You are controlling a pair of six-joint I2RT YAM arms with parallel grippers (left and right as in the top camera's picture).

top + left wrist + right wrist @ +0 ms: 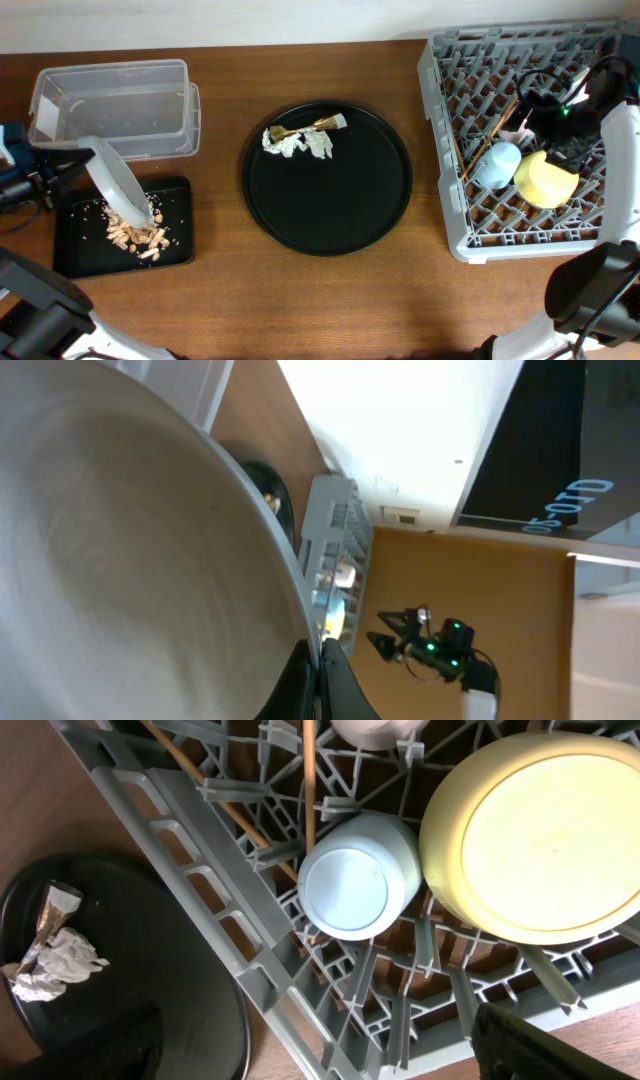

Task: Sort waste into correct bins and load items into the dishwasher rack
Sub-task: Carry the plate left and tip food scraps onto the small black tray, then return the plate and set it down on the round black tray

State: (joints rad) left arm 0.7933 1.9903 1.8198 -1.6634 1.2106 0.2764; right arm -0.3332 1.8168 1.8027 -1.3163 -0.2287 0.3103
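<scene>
My left gripper [66,166] [320,682] is shut on the rim of the pale grey-green plate [120,182] [120,550], which tilts steeply over the flat black tray [80,255]. Beige food scraps [135,236] lie heaped in that tray below the plate's lower edge. The clear box [110,105] stands behind it. Crumpled tissue [295,144] [55,965] and the gold wrapper [326,125] [50,910] lie on the round black tray [330,215]. The grey rack [450,215] [230,910] holds the yellow-green bowl [545,180] [540,830], blue cup [497,163] [345,890], pink cup [370,730] and chopsticks [488,132] [308,780]. My right gripper [565,125] [320,1060] hovers open over the rack, holding nothing.
The round black tray sits mid-table between the bins and the rack. The rack's raised side wall runs to the left of my right fingers [550,1045]. Bare wooden table [330,300] lies along the front edge.
</scene>
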